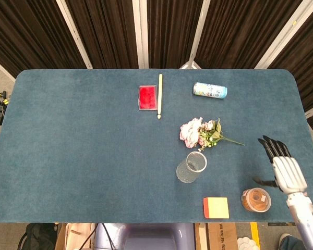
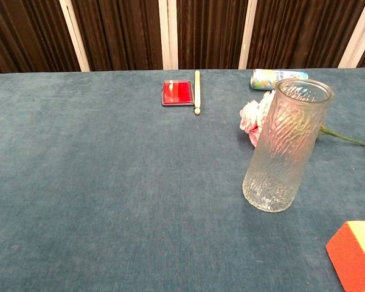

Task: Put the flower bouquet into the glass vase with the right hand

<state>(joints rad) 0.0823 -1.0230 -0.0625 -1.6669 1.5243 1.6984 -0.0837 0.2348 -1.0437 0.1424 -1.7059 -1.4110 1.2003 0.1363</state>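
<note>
While nothing is held yet, the blue surface [image 1: 83, 146] carries everything laid out flat. Furthest left of the items sits a red stamp pad [image 1: 147, 97], flat, toward the far edge. Just beside it on the right lies a pale wooden stick [image 1: 159, 95], running front to back, close to the pad but whether touching cannot be told. Nearer the front stands the glass vase [image 1: 191, 166], upright, mouth open, textured clear wall; chest view shows it large in the foreground with nothing inside. By the front edge lies a yellow and orange sponge [image 1: 216, 207], apart from the vase. Behind the vase lies the flower bouquet [image 1: 203, 133] on its side, pink blooms pointing left, green stem pointing right, near the vase rim but not in it. Further back rests a light blue can [image 1: 209, 90] on its side. Right of the sponge sits an orange tape roll [image 1: 256, 200] at the front edge. Right hand [image 1: 281, 165] hovers over the surface's right part, fingers spread wide and straight, holding nothing, well apart from the bouquet, just behind the tape roll. Left hand not visible in either view.
</note>
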